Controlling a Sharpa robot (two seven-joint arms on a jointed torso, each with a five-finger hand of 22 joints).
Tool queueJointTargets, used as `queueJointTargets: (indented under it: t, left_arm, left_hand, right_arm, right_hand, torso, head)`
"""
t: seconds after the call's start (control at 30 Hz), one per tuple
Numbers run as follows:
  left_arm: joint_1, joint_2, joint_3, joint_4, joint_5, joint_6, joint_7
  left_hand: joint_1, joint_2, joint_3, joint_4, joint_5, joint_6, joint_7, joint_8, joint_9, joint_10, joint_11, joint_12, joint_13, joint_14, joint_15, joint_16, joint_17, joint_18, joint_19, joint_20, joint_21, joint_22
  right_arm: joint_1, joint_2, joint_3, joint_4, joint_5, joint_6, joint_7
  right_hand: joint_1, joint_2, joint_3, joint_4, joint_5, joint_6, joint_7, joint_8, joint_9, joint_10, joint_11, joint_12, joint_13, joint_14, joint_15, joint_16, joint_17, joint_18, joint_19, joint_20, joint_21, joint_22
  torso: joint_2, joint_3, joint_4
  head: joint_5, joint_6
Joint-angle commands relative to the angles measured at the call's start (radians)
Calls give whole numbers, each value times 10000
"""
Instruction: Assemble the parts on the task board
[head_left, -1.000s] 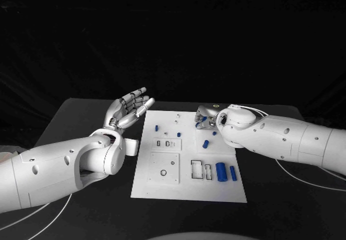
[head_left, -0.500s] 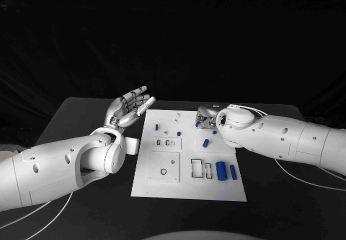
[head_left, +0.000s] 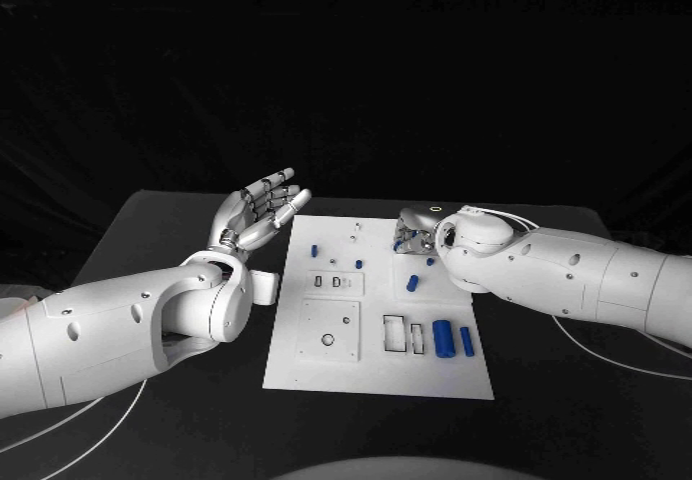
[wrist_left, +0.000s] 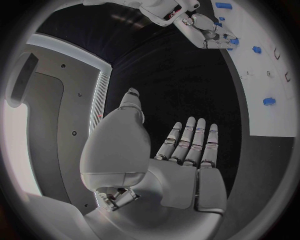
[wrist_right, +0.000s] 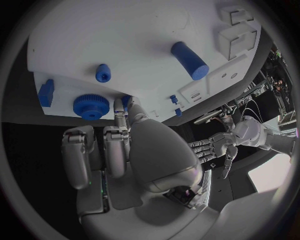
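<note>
A robotics lab test station, by the look of it: a black bench (head_left: 173, 230) against black backdrop cloth, carrying a white task board (head_left: 378, 375) with small blue parts (head_left: 443, 341) set out for assembly.

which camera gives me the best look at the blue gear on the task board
The right wrist view: the blue gear sits large and close there, teeth visible, just beyond the right hand. In the head view that spot is mostly hidden behind the right hand. In the left wrist view, blue bits near that hand are too small to tell.
</note>
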Motion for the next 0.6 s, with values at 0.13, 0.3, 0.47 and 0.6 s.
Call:
queueJointTargets:
  t: [0.13,0.3,0.47,0.6]
  left_arm:
    - [18,8,9,-49,-69,21,257]
    - [18,-16,9,-65,-69,13,265]
    - [18,-35,10,-56,-69,9,269]
    - [19,-49,15,-31,-91,10,269]
  left_hand:
    - [-27,102,43,-3,-45,58,1180,63,13,85,-1,-39,3,-64,-1,-33,10,170,-69,22,-65,-16]
    - [-17,132,66,-5,-56,89,1182,70,16,95,-1,-35,3,-59,-2,-26,11,170,-73,20,-63,-17]
    - [-17,132,66,-5,-56,89,1182,70,16,95,-1,-35,3,-59,-2,-26,11,170,-73,20,-63,-17]
    - [-17,132,66,-5,-56,89,1182,70,16,95,-1,-35,3,-59,-2,-26,11,170,-73,20,-63,-17]
  right_arm:
    - [-8,-140,2,156,131,-1422,647]
    - [11,-127,43,163,177,-2301,1036]
    - [88,10,100,106,232,-2706,1318]
    - [174,130,127,51,248,-2737,1409]
  right_hand:
    - [173,94,106,14,78,270,-138,118,151,169,22,-73,9,1022,-51,39,2540,-69,1060,-53,44,2634]
    - [226,66,168,17,83,316,-121,109,157,259,34,-136,7,1026,9,43,2559,-69,1060,-21,44,2634]
    - [257,42,200,15,86,335,-118,101,158,297,38,-175,6,1029,37,46,2571,-69,1060,1,44,2634]
    - [285,27,228,10,87,338,-114,89,157,311,42,-211,3,1032,53,49,2584,-69,1060,16,44,2634]
  torso:
    - [14,0,-2]
    - [64,15,-1]
    - [147,20,4]
    - [218,16,11]
  head:
    - [98,-34]
    - [175,-6]
    - [252,44]
    - [273,103]
